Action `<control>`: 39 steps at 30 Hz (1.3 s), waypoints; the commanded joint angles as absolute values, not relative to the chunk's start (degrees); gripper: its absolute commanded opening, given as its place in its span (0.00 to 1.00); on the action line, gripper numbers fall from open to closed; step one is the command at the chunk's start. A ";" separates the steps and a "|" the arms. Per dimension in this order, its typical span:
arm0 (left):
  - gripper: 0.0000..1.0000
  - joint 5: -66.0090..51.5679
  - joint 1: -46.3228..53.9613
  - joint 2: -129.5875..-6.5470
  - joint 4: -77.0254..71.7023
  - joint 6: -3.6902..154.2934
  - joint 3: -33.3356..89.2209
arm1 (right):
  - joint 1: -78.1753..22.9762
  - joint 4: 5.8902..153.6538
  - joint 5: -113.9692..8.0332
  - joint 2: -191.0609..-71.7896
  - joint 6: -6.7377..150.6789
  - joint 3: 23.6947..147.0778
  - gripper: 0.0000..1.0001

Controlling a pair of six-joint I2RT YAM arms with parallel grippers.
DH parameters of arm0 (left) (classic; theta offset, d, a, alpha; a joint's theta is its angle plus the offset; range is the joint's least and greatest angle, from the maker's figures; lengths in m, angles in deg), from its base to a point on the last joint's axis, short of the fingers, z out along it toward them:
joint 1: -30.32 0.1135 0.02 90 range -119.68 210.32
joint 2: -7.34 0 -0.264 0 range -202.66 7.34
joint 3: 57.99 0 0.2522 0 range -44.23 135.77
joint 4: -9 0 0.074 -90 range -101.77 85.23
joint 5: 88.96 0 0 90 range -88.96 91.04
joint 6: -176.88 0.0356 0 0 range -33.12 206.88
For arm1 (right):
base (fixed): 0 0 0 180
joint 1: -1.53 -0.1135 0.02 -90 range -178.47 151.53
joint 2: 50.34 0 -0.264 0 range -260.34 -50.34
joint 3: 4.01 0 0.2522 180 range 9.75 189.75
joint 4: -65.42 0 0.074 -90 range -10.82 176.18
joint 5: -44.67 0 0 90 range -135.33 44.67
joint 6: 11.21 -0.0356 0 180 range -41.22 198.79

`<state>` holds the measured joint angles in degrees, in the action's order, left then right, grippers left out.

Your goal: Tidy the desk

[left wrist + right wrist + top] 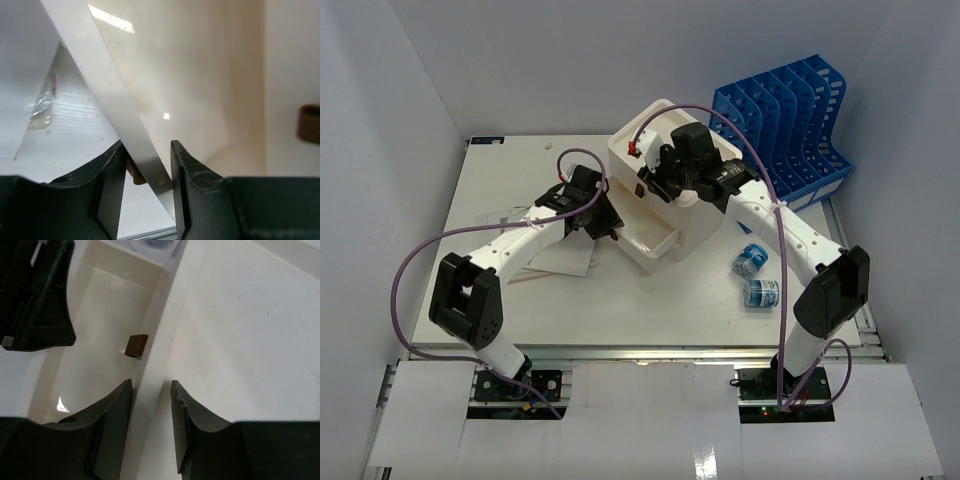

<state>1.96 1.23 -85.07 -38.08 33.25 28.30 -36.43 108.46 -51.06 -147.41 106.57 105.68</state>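
Dark fingers (112,185) of the left tool (148,152) fill my near view, straddling a thin white wall of the open drawer (200,90); whether they pinch it I cannot tell. White bench (650,310) spans the middle of the overhead view, both arms bolted at its near edge. I judge it heavy, stiff and slick, nothing to lift, so I take hold of what sits on it. Mid-bench stands the drawer box (695,225); the right tool (151,390) brackets a white wall of it, grip likewise unclear. Loose papers (565,262) lie under the left arm, two small cans (750,262) right of the box, the blue file rack (790,130) at the far right corner.
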 commanded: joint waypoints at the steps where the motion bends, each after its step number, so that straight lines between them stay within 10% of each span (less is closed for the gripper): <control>1: 0.30 0.16 0.81 -77.53 -40.01 36.32 25.31 | -32.00 108.18 -45.68 -150.48 106.29 106.70 0.39; 9: 0.32 1.83 0.79 -75.54 -39.92 37.44 23.93 | -31.30 108.48 -47.51 -150.06 106.21 106.08 0.42; 16: 0.68 0.73 0.79 -77.15 -38.34 38.80 26.58 | -31.27 111.14 -54.86 -147.15 106.49 107.06 0.71; 29: 0.97 -2.68 0.88 -73.18 -36.60 45.08 30.01 | -29.34 117.05 -70.88 -131.14 114.48 108.79 0.93; 39: 0.98 -9.50 1.09 -53.42 -27.84 65.79 17.90 | -17.86 117.06 -71.30 -110.75 112.80 84.80 0.96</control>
<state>-4.85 1.22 -63.74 -33.57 52.80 23.53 -22.45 115.88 -72.39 -116.10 113.78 96.04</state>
